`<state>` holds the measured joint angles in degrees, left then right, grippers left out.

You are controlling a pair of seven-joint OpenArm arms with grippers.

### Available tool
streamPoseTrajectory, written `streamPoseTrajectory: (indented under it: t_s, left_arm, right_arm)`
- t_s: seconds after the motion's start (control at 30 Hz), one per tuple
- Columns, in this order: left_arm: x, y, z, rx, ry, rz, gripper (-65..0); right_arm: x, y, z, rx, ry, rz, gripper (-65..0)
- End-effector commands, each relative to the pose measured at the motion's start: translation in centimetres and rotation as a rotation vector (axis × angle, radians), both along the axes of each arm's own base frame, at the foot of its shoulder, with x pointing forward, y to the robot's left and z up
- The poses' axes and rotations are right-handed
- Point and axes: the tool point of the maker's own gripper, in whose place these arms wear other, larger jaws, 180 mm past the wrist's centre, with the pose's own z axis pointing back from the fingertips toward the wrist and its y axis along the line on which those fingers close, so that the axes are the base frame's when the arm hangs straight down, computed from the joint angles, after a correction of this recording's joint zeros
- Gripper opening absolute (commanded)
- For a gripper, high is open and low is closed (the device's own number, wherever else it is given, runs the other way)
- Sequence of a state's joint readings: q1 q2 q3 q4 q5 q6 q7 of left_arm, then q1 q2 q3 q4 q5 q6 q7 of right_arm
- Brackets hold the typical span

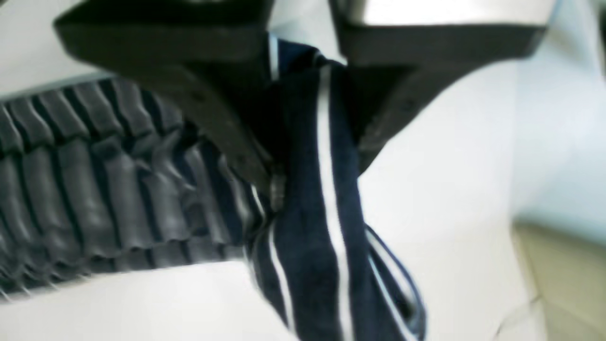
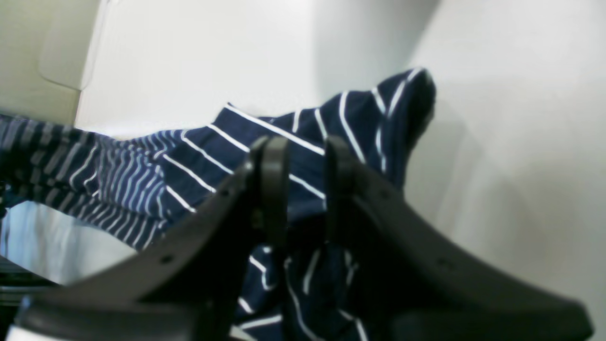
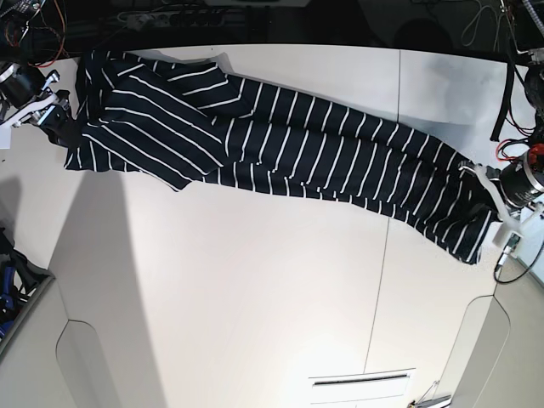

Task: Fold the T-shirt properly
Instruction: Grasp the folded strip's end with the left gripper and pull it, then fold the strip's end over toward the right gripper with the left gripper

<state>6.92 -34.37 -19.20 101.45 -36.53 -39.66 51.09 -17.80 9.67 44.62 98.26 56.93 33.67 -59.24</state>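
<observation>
The T-shirt (image 3: 306, 144), dark navy with thin white stripes, lies stretched across the white table (image 3: 255, 297) from the far left to the right edge. My left gripper (image 3: 491, 197) is at the shirt's right end. In the left wrist view the left gripper (image 1: 315, 166) is shut on a bunched strip of the T-shirt (image 1: 312, 246), which hangs taut below it. My right gripper (image 3: 58, 119) is at the shirt's left end. In the right wrist view the right gripper (image 2: 307, 161) stands with its fingers (image 2: 272, 161) apart, and loose T-shirt (image 2: 203, 156) fabric shows in and behind the gap.
Cables (image 3: 25, 25) and electronics crowd the left edge, and more cables (image 3: 510, 85) hang at the right edge. A seam (image 3: 387, 255) runs down the table. A slot (image 3: 361, 380) sits near the front edge.
</observation>
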Motion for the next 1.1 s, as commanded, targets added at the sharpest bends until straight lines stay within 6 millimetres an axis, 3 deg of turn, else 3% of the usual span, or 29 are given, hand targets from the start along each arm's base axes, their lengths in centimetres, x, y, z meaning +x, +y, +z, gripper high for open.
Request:
streamPoseTrajectory:
  t_s: [0.0, 0.23, 0.47, 0.6, 0.73, 0.8, 0.97, 1.07]
  left_arm:
    - [-0.1, -1.2, 1.3, 0.012, -0.033, -0.054, -65.0]
    - [-4.2, -12.5, -0.6, -0.094, 0.006, -0.296, -65.0]
    - [-5.7, -19.9, -2.2, -0.250, 0.030, -0.356, -65.0]
    - [-6.1, -22.8, -2.1, -0.333, 0.026, -0.374, -63.7]
    - [-5.7, -24.1, -2.3, -0.380, 0.011, -0.351, -38.0]
    - [-5.6, -24.6, -2.7, -0.415, 0.018, -0.336, -28.7]
    - [-5.9, -26.6, -3.2, -0.556, 0.059, -0.306, -27.5]
    - [-5.9, -27.3, -3.1, -0.582, 0.059, -0.299, -27.6]
  right_arm:
    - [0.6, -0.3, 1.3, -0.014, -0.051, 0.004, -51.4]
    - [0.7, -0.4, 1.3, -0.017, -0.054, 0.000, -51.4]
    - [0.4, -0.8, 1.2, -0.021, -0.044, -0.006, -51.4]
    - [0.4, -0.8, 1.2, -0.022, -0.044, -0.006, -51.4]
    - [0.2, -0.9, 0.9, -0.038, -0.029, -0.007, -51.3]
    - [0.2, -1.0, 0.8, -0.042, -0.025, -0.007, -51.2]
    - [0.1, -1.6, 0.4, -0.082, -0.012, -0.021, -33.3]
    - [0.0, -1.8, 0.1, -0.087, 0.002, -0.029, -28.1]
